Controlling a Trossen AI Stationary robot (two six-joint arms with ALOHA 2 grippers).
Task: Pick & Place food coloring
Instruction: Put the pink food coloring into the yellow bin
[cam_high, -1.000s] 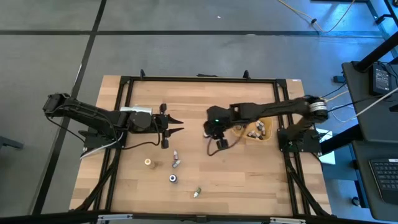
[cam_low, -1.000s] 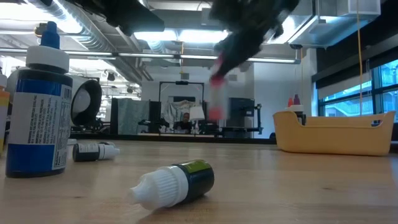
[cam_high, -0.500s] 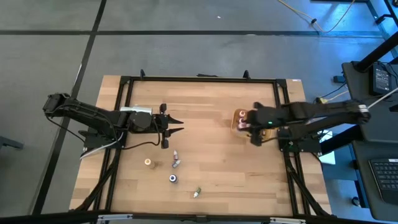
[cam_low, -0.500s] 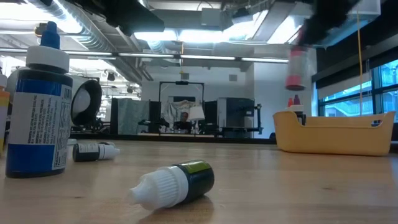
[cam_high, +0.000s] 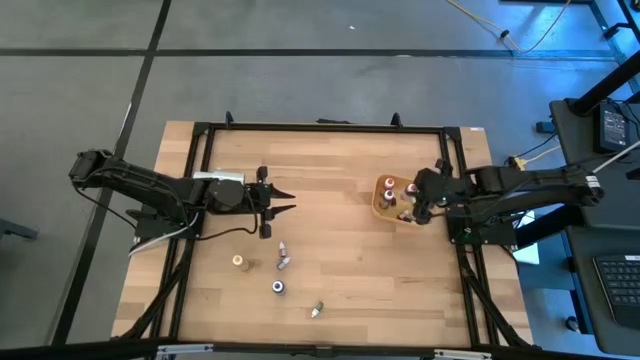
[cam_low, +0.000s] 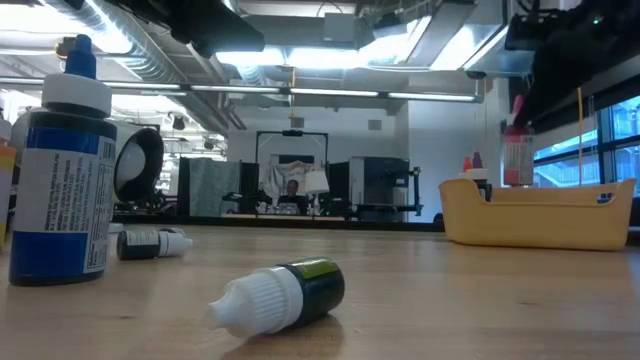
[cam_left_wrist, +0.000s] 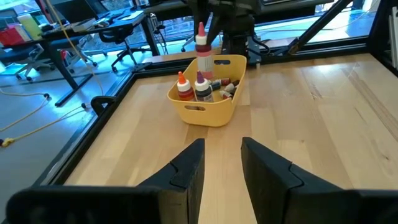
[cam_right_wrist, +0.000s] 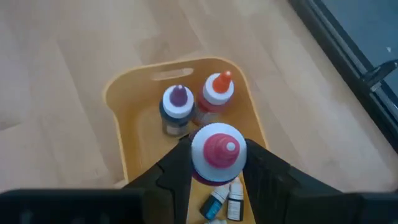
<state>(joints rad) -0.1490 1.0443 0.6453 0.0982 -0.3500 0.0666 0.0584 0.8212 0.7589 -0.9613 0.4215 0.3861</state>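
My right gripper (cam_right_wrist: 214, 180) is shut on a food coloring bottle with a pink pointed cap (cam_right_wrist: 216, 151), also seen in the left wrist view (cam_left_wrist: 201, 48) and low view (cam_low: 517, 150), above the tan tray (cam_high: 381, 207). Two capped bottles, purple (cam_right_wrist: 177, 106) and orange (cam_right_wrist: 217, 92), stand upright in the tray, and small ones lie on its floor. Several more bottles stand or lie on the table near the front left (cam_high: 278, 287), (cam_high: 238, 261), a green one (cam_low: 285, 290) on its side. My left gripper (cam_left_wrist: 222, 165) waits open at the table's left, level. My right gripper pinches the pink-capped bottle between its two fingers, which sit on either side of the body just under the cap (cam_right_wrist: 200, 178). The fingers slant down from the table's right side. The bottle hangs upright, cap up, lifted clear above the tray.
The tray (cam_left_wrist: 205, 102) sits near the table's right edge, close to the right arm's base. A tall blue-labelled bottle (cam_low: 62, 190) stands near the low camera. Black frame rails (cam_high: 320, 126) run round the table. Bare wood lies between the loose bottles and the tray.
My right gripper has carried the pink-capped bottle from the table's middle toward the right edge, slowing over the tray, and has rolled and tipped more downward. The bottle stays lifted and now hangs upright above the tray.
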